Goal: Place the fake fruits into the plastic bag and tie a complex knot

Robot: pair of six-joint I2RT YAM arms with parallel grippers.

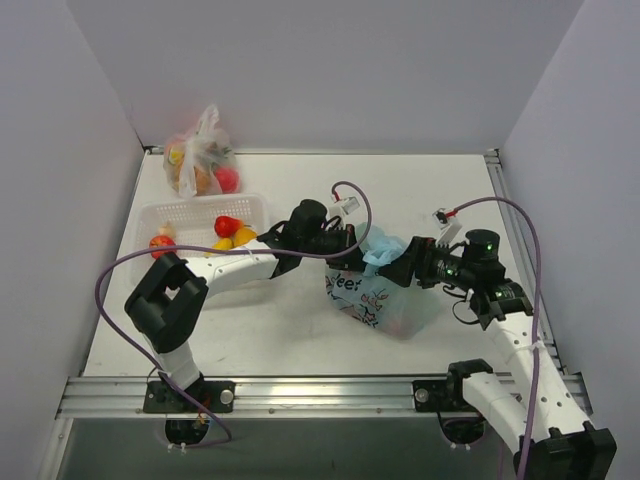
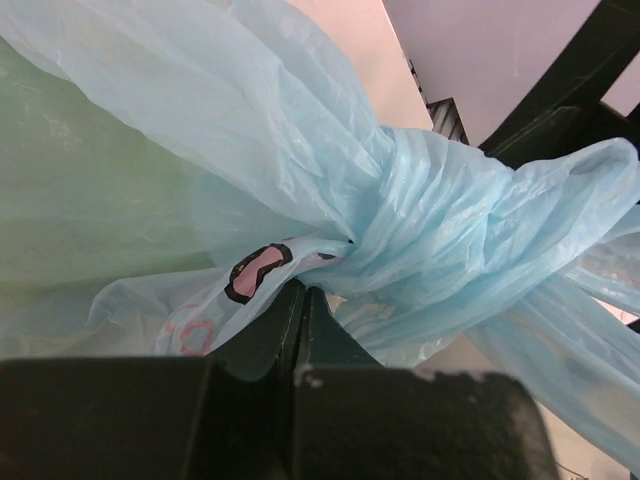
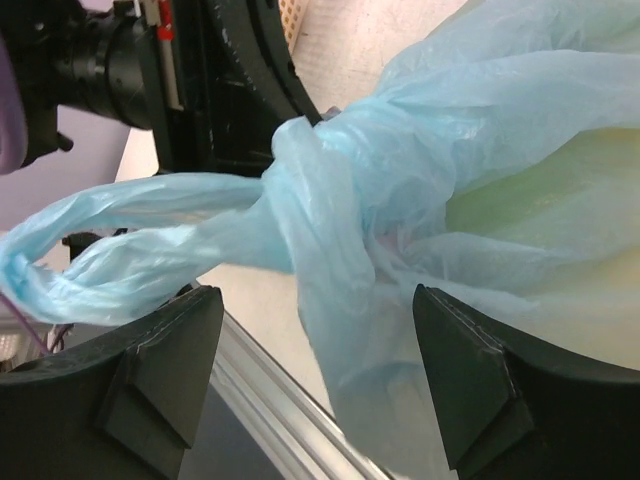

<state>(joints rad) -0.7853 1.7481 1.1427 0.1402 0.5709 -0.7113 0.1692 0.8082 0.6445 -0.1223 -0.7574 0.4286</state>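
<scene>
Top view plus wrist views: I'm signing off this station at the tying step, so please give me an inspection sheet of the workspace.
Surface: white table, no spills seen.
Job's things: plastic bag centre-right, its handles twisted into a knot; red and yellow fake fruits lie in the basket.
Clutter: white basket; clear bag of fruits at the back left.
Grippers: left gripper shut on the plastic bag beside the knot; right gripper open, fingers either side of the knot.
Cables: purple cable looping off each arm.
Surroundings: white walls, metal rail at the near edge.
</scene>
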